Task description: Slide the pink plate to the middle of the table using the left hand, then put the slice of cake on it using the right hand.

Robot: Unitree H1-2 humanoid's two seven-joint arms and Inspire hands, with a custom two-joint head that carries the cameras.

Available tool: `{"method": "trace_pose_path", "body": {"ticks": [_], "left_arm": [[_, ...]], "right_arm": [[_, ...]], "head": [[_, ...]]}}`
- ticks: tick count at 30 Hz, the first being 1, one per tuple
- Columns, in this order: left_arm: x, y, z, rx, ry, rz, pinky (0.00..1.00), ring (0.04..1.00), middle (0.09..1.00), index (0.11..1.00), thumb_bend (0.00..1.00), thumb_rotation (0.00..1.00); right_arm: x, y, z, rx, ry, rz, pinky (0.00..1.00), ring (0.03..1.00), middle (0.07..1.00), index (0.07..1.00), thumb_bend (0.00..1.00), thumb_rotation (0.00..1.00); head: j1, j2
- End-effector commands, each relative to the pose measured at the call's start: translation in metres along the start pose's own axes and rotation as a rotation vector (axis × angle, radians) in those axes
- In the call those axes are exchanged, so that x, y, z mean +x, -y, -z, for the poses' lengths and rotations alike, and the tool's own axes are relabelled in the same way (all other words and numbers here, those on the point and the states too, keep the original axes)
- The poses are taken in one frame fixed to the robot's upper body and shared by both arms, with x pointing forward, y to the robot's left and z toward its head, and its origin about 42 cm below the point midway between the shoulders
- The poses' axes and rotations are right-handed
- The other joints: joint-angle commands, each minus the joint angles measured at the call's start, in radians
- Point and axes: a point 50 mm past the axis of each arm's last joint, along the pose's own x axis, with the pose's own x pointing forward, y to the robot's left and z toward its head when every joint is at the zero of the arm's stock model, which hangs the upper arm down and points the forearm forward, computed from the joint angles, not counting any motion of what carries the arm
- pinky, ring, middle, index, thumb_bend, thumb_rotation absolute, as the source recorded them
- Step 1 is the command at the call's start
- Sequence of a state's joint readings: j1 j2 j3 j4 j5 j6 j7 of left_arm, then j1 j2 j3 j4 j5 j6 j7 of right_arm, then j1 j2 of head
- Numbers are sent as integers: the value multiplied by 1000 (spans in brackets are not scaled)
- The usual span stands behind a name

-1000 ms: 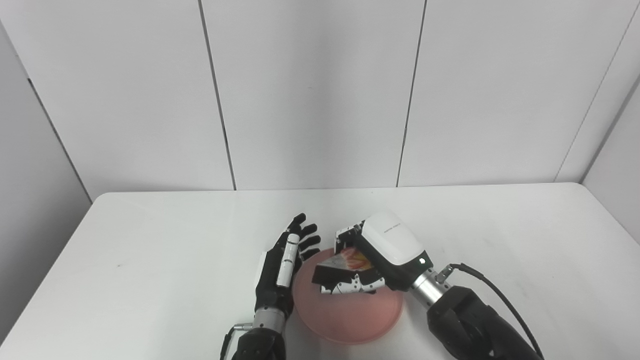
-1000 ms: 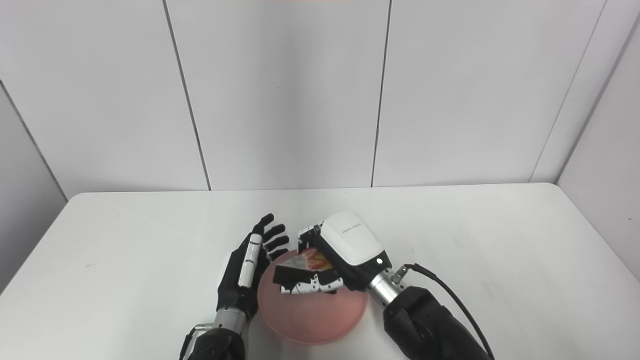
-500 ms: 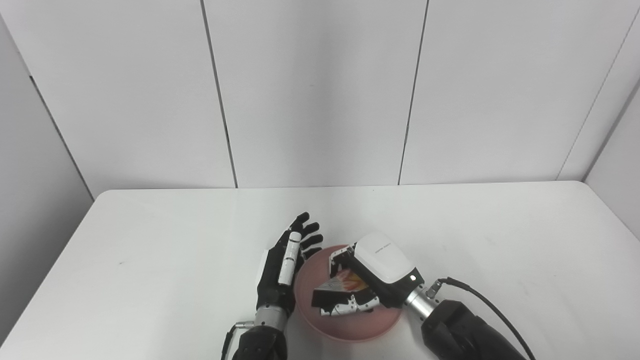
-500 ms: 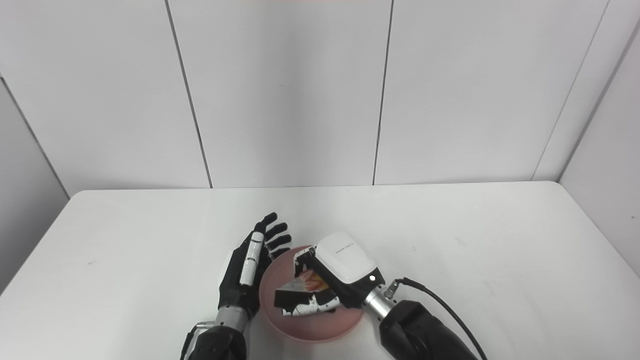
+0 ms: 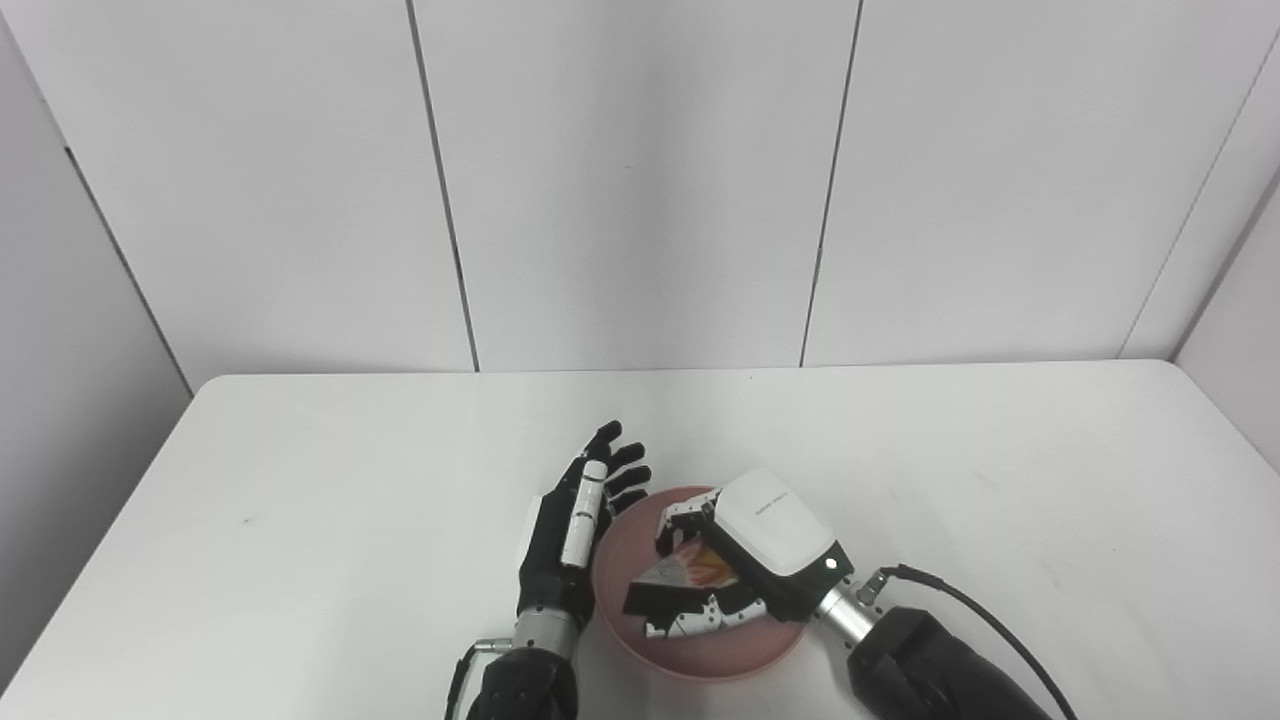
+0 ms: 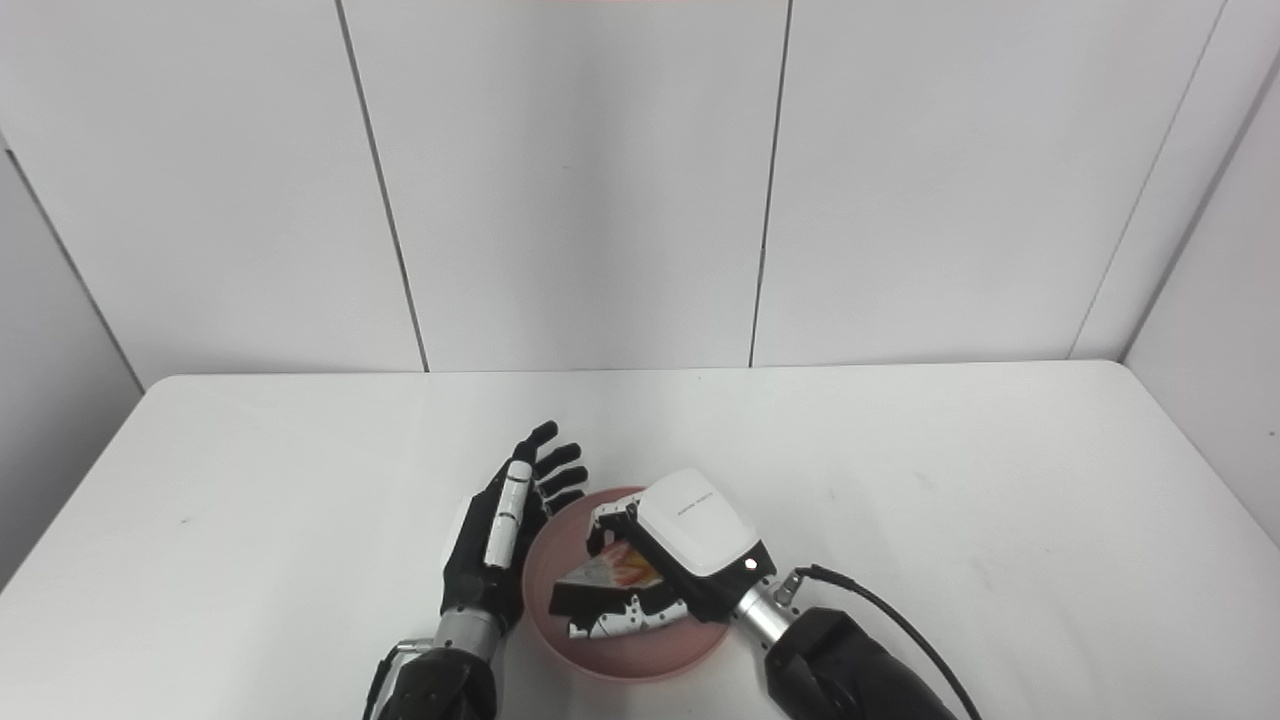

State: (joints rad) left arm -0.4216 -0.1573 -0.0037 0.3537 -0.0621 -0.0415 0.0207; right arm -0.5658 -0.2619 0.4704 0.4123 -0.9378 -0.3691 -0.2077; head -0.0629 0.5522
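The pink plate (image 5: 624, 548) lies near the table's front edge, about mid-width. My right hand (image 5: 745, 552), with its white back up, is low over the plate and shut on the slice of cake (image 5: 688, 574). The slice is a wedge with a white and orange top and a dark side, and it rests on or just above the plate. Fingers (image 5: 683, 510) curl over its far side and the thumb lies along its near side. My left hand (image 5: 575, 525) is open and empty, fingers up and spread, beside the plate's left rim. The scene also shows in the right eye view, with the plate (image 6: 558, 545) there.
The white table (image 5: 300, 500) runs back to a white panelled wall (image 5: 640, 200). A black cable (image 5: 985, 625) trails from my right forearm at the front right.
My right hand has come down and toward me with the cake, from above the plate's far rim to low over its middle. My left hand has stayed in place. The camera has shifted slightly.
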Motion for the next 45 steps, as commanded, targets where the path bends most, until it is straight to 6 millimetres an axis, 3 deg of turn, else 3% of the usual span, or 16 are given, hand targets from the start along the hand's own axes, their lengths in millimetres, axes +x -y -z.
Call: {"method": "trace_pose_path", "body": {"ticks": [1,4,7,11,14,18,23,27,30,39,45], "left_arm": [[-9,-3,17,5,-87,-10,751,755,790,837,570,891],[-9,-4,17,9,-89,-8,767,760,795,839,573,899],[-10,-5,16,7,-86,-7,755,758,793,839,570,892],[-10,-8,15,23,-80,-12,783,764,795,840,559,907],[-10,-10,14,31,-76,-21,790,762,791,835,560,904],[-11,-13,12,28,-66,-25,749,766,802,834,572,890],[-15,-16,8,44,-44,-29,779,785,806,828,583,887],[-16,-19,9,49,-20,-35,776,793,804,820,577,872],[-16,-20,9,65,-7,-38,794,809,813,830,573,869],[-18,-20,4,162,68,-127,864,881,882,855,597,913],[-20,-19,4,232,66,-172,986,973,979,957,605,979]], "right_arm": [[12,22,1,-19,45,74,322,403,513,637,654,883],[10,23,0,-2,52,77,385,477,598,719,725,936],[7,23,0,12,58,85,514,613,704,770,802,983],[4,25,0,44,56,111,671,742,800,806,805,1000],[1,28,0,84,44,149,716,778,829,815,796,1000],[-4,32,-3,162,13,244,701,780,828,826,784,1000],[-14,32,-3,338,-54,432,665,783,832,835,751,1000],[-19,31,0,423,-106,516,770,847,874,882,683,1000],[-19,26,3,537,-161,570,809,857,872,856,683,1000],[-36,-13,16,1019,-477,650,775,817,864,874,655,1000],[-45,-28,17,1177,-588,607,781,819,867,876,712,1000]], "head": [[1,0],[-2,3],[-2,5],[-2,9],[-2,10],[-1,13],[-1,19],[-4,18],[-3,19],[1,22],[-3,23]]}}
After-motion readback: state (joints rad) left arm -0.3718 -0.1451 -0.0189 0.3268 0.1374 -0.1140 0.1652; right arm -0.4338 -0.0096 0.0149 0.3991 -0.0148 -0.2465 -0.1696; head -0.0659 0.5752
